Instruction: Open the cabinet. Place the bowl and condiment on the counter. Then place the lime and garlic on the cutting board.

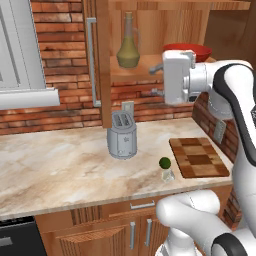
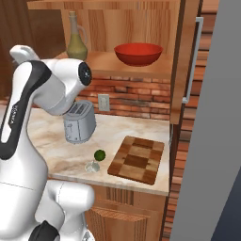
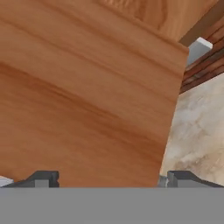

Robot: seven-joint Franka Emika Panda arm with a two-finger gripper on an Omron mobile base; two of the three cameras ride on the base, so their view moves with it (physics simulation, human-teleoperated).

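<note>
From my left base view, the cabinet [image 1: 102, 60] door stands open edge-on, and on the shelf behind it I see the condiment [image 1: 128, 47] upright, with the bowl [image 1: 192, 50] further right, partly behind my arm. Below, on the table [image 1: 55, 160], the toaster [image 1: 122, 135] stands left of the lime [image 1: 164, 162] and the garlic [image 1: 168, 175], both just left of the cutting board [image 1: 198, 157]. In the hand view, my jaws [image 3: 111, 179] are spread wide, facing a wooden panel, holding nothing.

A red brick wall [image 1: 60, 55] w/ a wall outlet [image 2: 103, 101] is being seen; lower wooden cabinets [image 1: 115, 230] are being shown.
</note>
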